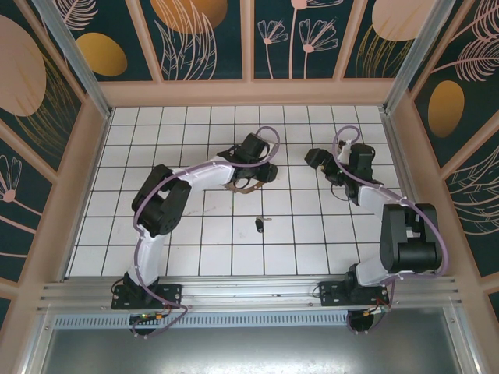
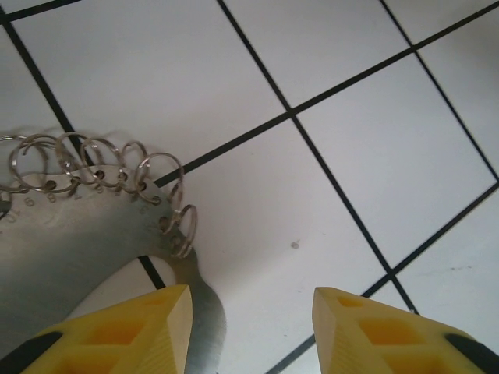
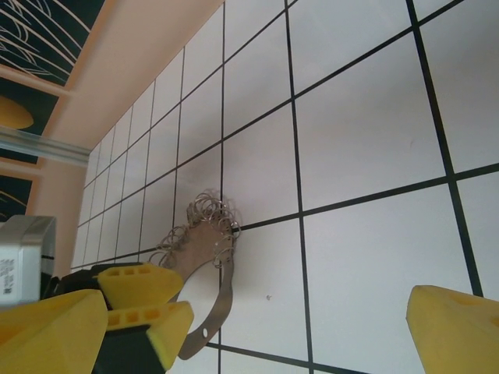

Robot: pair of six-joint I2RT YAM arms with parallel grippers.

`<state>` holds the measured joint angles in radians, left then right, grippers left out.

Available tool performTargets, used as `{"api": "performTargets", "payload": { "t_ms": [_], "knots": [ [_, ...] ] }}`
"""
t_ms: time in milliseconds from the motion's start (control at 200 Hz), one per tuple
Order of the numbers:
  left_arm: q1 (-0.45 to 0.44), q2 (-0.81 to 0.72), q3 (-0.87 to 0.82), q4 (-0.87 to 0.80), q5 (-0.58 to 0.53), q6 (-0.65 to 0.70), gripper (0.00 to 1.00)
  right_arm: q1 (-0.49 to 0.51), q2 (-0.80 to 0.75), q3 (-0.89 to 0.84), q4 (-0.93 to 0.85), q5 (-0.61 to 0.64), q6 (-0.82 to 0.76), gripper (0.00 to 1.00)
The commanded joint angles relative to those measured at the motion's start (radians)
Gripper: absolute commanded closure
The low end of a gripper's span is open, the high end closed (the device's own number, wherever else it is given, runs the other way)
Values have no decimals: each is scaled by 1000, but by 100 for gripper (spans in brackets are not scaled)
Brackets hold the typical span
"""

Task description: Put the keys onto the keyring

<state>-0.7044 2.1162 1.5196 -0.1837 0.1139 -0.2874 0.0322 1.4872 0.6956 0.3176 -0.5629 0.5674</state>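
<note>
keyring (image 2: 78,226): flat curved grey-bronze metal band edged with small wire loops, lying on the white tiled counter (image 1: 195,132), centre of the top view.
key (image 1: 260,225): tiny, black plastic head, short silver blade, just below centre, apart from the band.
left end effector (image 2: 251,312): yellow fingers part-spread over the band's edge.
right end effector (image 3: 257,308): spread wide, empty.

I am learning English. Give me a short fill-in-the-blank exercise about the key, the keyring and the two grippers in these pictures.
1. The key lies on a ___ tile, apart from the keyring.
2. The left gripper, at the keyring, has ___ fingers.
3. The right gripper stands wide ___, with nothing between its fingers.
4. The keyring's flat band carries many small wire ___.

Missing words: white; yellow; open; rings.
</note>
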Motion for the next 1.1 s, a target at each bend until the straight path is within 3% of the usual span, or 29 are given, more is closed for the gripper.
{"api": "performTargets", "payload": {
  "t_ms": [0, 1096],
  "knots": [
    [1, 36, 45, -44, -45, 21, 55, 0, -36, -23, 49, -27, 21, 1],
    [2, 196, 191, -73, -115, 77, 59, 3, -89, -48, 6, -14, -17, 5]
  ]
}}
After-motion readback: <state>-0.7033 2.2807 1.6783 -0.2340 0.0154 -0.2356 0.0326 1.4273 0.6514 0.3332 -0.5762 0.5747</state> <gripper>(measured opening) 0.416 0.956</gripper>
